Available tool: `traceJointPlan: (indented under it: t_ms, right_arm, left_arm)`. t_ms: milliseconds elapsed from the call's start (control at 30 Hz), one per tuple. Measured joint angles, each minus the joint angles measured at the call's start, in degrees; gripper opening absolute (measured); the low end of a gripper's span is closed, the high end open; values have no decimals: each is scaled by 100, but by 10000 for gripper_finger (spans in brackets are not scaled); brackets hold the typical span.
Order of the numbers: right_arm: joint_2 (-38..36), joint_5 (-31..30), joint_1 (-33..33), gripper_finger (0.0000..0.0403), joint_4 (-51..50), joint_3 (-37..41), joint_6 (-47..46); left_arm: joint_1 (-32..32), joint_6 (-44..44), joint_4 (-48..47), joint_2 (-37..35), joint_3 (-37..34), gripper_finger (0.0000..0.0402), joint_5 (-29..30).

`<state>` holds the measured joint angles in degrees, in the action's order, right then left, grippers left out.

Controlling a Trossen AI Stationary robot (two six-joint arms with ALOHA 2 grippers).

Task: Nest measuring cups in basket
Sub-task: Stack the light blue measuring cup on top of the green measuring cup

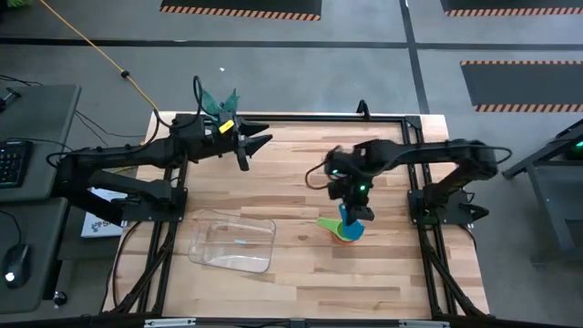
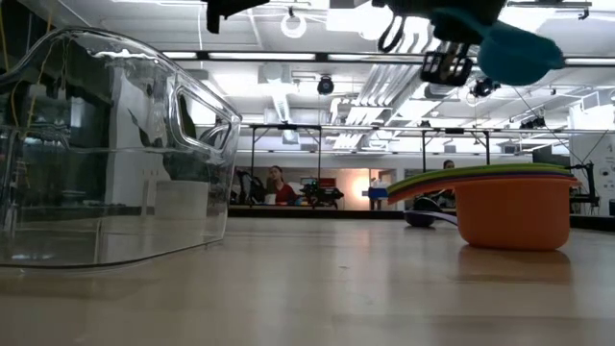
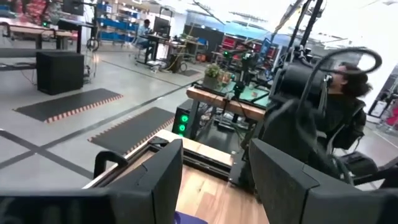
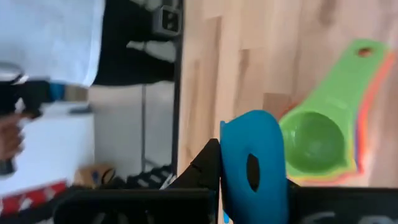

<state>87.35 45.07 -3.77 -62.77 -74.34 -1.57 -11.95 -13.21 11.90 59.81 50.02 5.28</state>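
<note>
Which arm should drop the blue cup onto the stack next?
Right. Its tool is shut on the blue cup and hangs just above the stack, whose green cup sits on top. The left tool is open, empty and far off at the table's back edge.

We record the blue cup (image 4: 254,165) cut off at the right wrist view's lower edge, its bowl unseen and the right gripper's fingers mostly hidden behind it. The nested stack (image 2: 514,207) shows an orange bowl beneath the green cup (image 4: 314,140). The basket (image 2: 106,154) runs off the low view's left edge. A dark scoop (image 2: 430,219) behind the stack is too small to identify.
</note>
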Motion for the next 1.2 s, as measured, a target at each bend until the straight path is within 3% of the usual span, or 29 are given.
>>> traceJointPlan:
  t_ms: [200, 567, 733, 933, 1200]
  right_arm:
    - [991, 192, 0, 0, -305, -421, 1166]
    - [2316, 6, 20, 0, -2032, -1415, 3142]
    - [2581, -463, 81, 0, -2130, -1404, 3314]
    - [2623, -460, 81, 4, -2056, -1404, 3312]
    - [2599, -634, 94, 46, -1979, -1404, 3310]
  left_arm:
    - [63, -68, -15, 0, 0, 176, 17]
    - [88, -312, -13, 0, 0, 176, 15]
    - [88, -317, -13, 0, 0, 176, 15]
    - [86, -315, -11, 0, -2, 176, 82]
    - [84, -310, -11, 0, -2, 176, 149]
